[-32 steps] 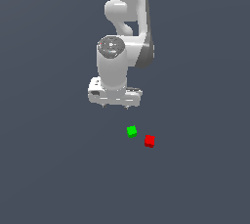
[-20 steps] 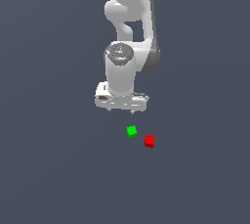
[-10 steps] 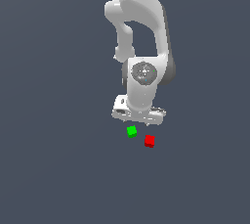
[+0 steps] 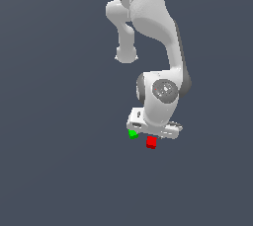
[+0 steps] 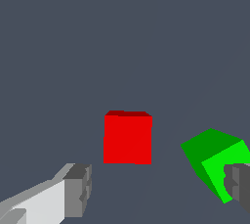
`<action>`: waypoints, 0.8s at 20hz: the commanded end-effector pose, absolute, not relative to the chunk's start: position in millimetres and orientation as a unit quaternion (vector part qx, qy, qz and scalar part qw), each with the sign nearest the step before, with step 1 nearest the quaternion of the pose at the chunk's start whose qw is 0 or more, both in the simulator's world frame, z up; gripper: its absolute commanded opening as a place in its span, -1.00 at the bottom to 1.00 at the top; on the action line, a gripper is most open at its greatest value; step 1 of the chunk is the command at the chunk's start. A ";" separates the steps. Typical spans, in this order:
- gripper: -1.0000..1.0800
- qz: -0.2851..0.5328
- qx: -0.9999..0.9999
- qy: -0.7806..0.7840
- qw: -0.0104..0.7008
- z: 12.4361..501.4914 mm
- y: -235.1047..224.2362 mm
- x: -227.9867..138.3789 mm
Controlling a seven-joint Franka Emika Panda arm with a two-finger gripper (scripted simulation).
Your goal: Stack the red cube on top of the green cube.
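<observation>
We find the gripper [image 5: 158, 189] spread, empty; it should centre on the red cube [image 5: 127, 137], clearing the green cube [image 5: 215, 162] beside one finger [image 5: 238, 185].

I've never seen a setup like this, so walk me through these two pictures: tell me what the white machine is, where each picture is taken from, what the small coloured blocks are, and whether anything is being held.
These are computer-simulated renders, not photographs. The white machine is a robot arm with several joints, ending in a hand with two fingers that pinch things.

The exterior view comes from a camera off the arm that shows the whole scene. The wrist view comes from a camera mounted near the hand, looking past its two grey fingertips.

On the plain dark surface lie two small blocks: the red cube and the green cube. They sit close together but apart.

Nothing is held. In the wrist view the fingers are spread open, with the red cube between them, untouched, and the green cube beside the other fingertip. The hand hangs low over both cubes, seemingly about to take the red one.
</observation>
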State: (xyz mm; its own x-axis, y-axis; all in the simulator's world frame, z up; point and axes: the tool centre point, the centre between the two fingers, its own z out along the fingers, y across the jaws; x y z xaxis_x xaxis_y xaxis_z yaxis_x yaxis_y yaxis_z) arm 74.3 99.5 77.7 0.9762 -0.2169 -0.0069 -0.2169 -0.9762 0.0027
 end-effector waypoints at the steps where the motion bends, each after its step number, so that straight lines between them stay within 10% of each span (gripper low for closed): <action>1: 0.92 -0.002 0.994 -0.114 0.000 74.3 106.0 80.7; 16: 0.92 0.000 0.993 -0.118 0.000 59.8 114.2 88.3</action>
State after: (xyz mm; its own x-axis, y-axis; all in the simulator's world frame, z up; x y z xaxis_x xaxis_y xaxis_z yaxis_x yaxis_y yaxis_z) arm 88.7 114.2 64.7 0.9722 -0.2343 0.0007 -0.2343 -0.9722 -0.0006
